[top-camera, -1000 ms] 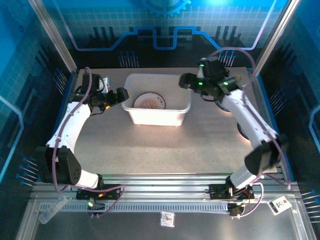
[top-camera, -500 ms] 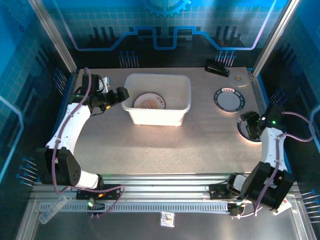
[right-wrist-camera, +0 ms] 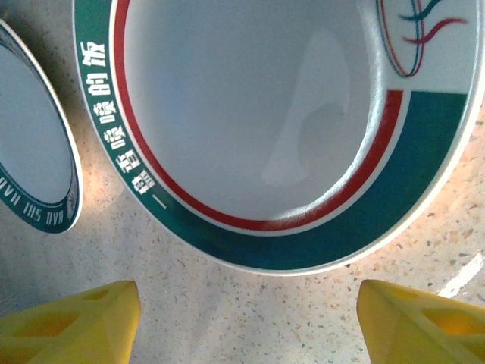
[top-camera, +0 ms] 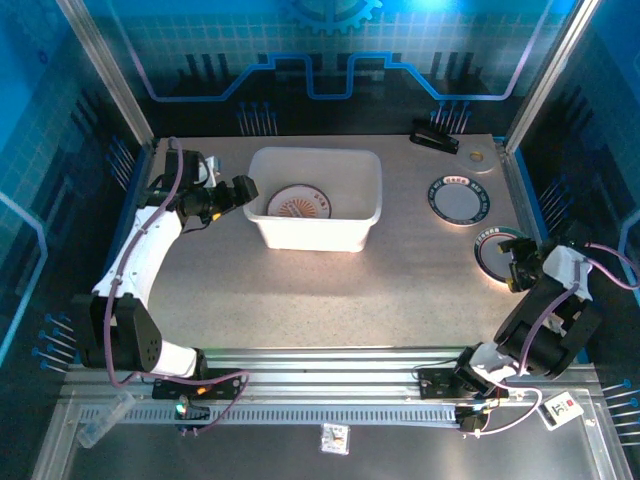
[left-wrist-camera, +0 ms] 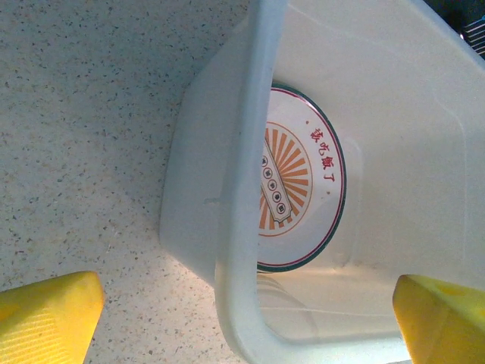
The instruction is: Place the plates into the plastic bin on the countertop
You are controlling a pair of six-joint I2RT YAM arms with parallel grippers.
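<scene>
The plastic bin stands mid-countertop with one orange-sunburst plate flat inside. My left gripper is at the bin's left end, wide open. In the left wrist view the bin's rim runs between its yellow fingers, one outside the wall and one over the inside, near that plate. My right gripper is open, low at the near edge of a green-rimmed plate at the right. The right wrist view has that plate just beyond the open gripper, bare countertop between the fingers.
Another dark-rimmed plate lies behind the green-rimmed one; its edge is close on the left in the right wrist view. A small tan ring disc and a black object sit at the back right. The metal frame bounds the right side.
My right arm swung away from the bin's right end, across to the right side, and came down at the near edge of the green-rimmed plate. The left arm stayed put.
</scene>
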